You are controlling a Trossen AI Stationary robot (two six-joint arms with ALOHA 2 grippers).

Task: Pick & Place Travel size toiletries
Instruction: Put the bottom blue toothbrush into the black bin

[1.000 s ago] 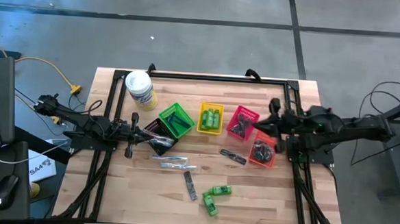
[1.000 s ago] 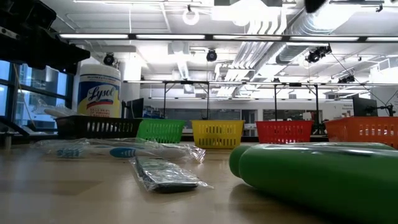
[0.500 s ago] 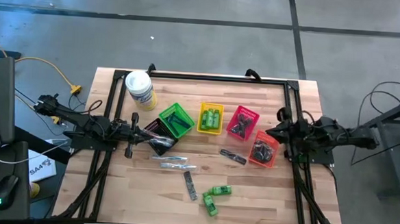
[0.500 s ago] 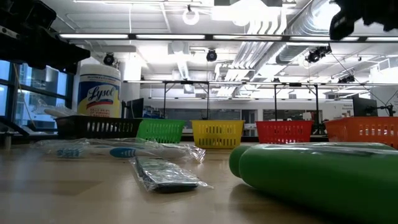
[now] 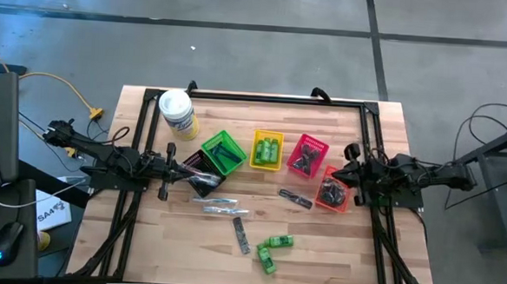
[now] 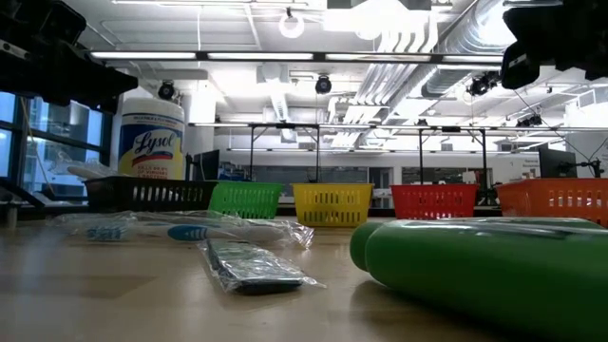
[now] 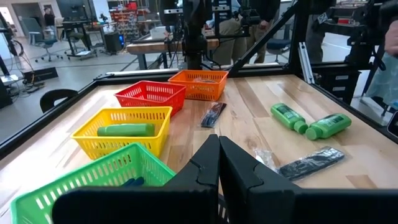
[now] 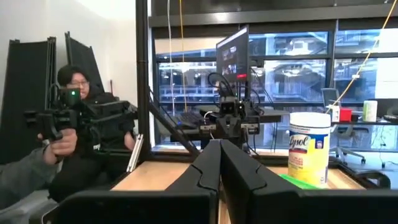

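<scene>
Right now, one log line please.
left end effector: shut, empty | right end effector: shut, empty | green bottles: loose on table

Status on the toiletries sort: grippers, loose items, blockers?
Left gripper shut, empty, over black basket. Right gripper shut, empty, by orange basket. Green bottles, comb, wrapped sticks loose on table. No blockers seen.

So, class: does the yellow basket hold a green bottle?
Yes: a green bottle lies inside the yellow basket in the left wrist view.
</scene>
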